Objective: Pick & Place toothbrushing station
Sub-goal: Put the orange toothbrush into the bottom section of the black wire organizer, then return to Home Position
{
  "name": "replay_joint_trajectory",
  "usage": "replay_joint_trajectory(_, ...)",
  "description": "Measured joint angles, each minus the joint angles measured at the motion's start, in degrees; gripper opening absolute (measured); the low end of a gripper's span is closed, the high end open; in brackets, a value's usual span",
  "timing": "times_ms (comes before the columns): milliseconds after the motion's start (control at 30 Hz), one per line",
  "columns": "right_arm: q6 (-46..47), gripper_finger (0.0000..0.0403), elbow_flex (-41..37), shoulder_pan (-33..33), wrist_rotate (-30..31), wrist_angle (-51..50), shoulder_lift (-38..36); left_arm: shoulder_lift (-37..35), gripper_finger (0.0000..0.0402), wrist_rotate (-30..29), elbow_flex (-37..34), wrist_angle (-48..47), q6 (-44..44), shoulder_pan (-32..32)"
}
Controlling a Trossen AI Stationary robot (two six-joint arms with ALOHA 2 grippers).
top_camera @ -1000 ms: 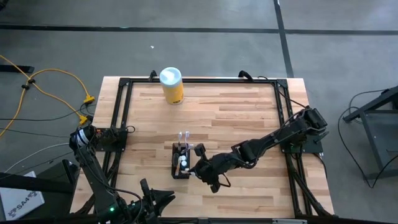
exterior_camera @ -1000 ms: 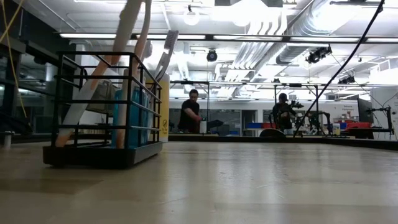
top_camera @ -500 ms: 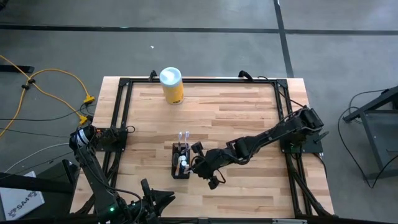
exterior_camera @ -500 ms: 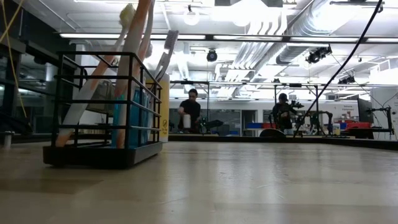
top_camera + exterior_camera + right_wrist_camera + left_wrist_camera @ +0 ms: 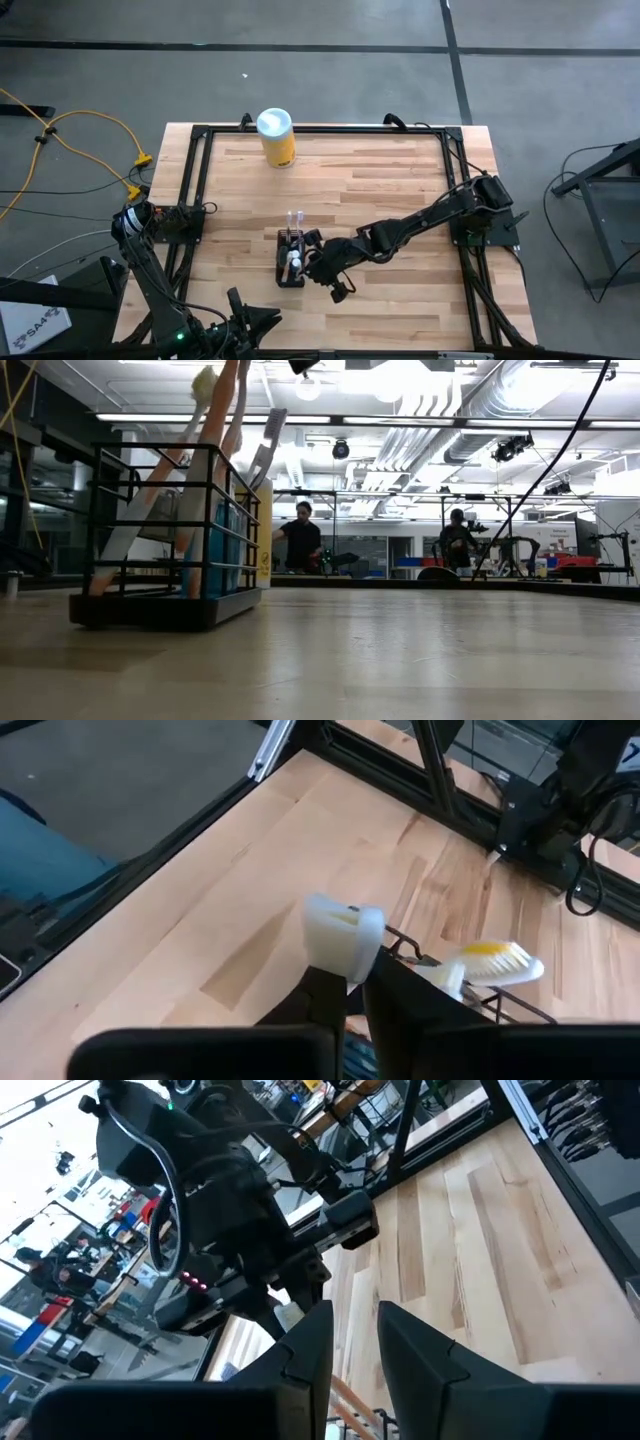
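Reaching my right gripper (image 5: 312,262) over the toothbrushing station (image 5: 291,258); its fingers are nearly closed. Light, rigid wire frame with loose brushes, I judge, so I'd grip the top rail.

I see a yellow canister (image 5: 276,137) upright near the table's (image 5: 380,170) far edge; cables (image 5: 70,140) lie on the floor.

The toothbrushing station (image 5: 291,260) is a black, open wire-frame rectangular holder standing upright on the tabletop (image 5: 380,190), near its front centre. Toothbrushes and a blue item stand inside, the brushes leaning and projecting above its top rim.
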Motion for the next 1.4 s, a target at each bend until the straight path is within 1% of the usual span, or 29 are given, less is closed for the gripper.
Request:
replay_joint_trajectory(200,0.0,0.004,0.0,-0.07,-1.48,0.66,0.0,0.0,0.0077,0.04,0.0,-0.06,-0.9,0.0)
replay_joint_trajectory(633,0.0,0.0043,0.0,-0.06,-1.46,1.96,0.0,0.0,0.0077,0.39,0.0,-0.06,-1.01,0.0)
replay_joint_trajectory(900,1.13,0.0043,0.0,1.61,-0.95,4.09,-0.02,0.0,0.0077,0.39,0.0,-0.06,-1.0,0.0)
replay_joint_trajectory(1067,1.61,0.0043,-0.02,3.34,-0.95,3.52,-1.61,0.0,0.0077,0.37,0.0,-0.08,-1.0,0.6)
replay_joint_trajectory(1167,4.4,0.0043,-0.11,3.89,-1.14,3.24,-3.63,0.0,0.0077,0.47,0.0,-0.79,-1.97,2.07)
replay_joint_trajectory(1267,7.45,0.0043,-0.11,3.59,-3.15,1.06,-6.24,-0.04,0.0077,2.89,0.0,-2.78,-2.52,4.41)
replay_joint_trajectory(1400,11.4,0.0043,0.04,1.46,-12.79,-1.52,-9.32,-0.37,0.0077,5.51,0.0,-6.03,-2.51,7.94)
